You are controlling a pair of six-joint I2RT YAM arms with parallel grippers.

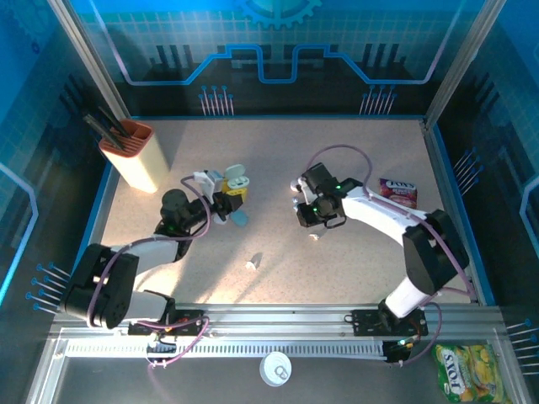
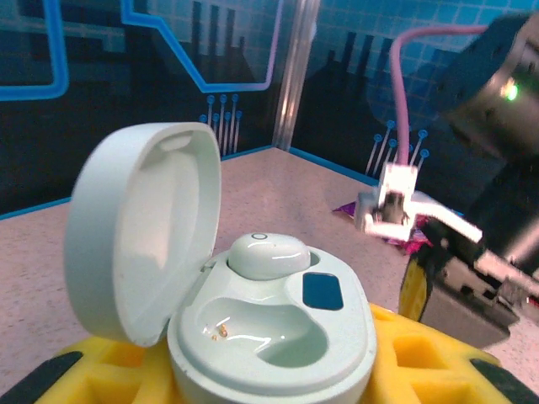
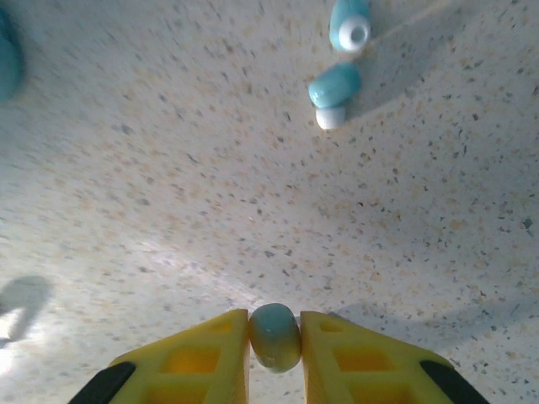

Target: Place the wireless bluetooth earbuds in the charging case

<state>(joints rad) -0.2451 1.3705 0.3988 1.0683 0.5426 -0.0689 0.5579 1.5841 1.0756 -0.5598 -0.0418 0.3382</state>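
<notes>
Speckled table, blue-lit printed walls around it. Left arm lies low, elbow near its base, forearm reaching up and right. Right arm bends in from the right edge, wrist angled down toward table centre. Cream holder with an orange top and dark tools stands at the far left.

Writing: the yellow-green packet beyond the near rail and the pink packet beside the right arm both carry white lettering (too small to read for sure).

Left gripper is clamped partway closed on the charging case; its yellow fingers flank the base in the left wrist view. The case is pale, glossy and pebble-shaped, with its lid hinged up on the left. One seated earbud sits in the rear well, and the front well is bare with tiny gold contacts.

Right gripper is nearly closed, pinching the held earbud, a small pale greenish oval, just above the table.

Two teal earbuds with white tips lie side by side farther off. A loose pale earbud lies between the arms.
</notes>
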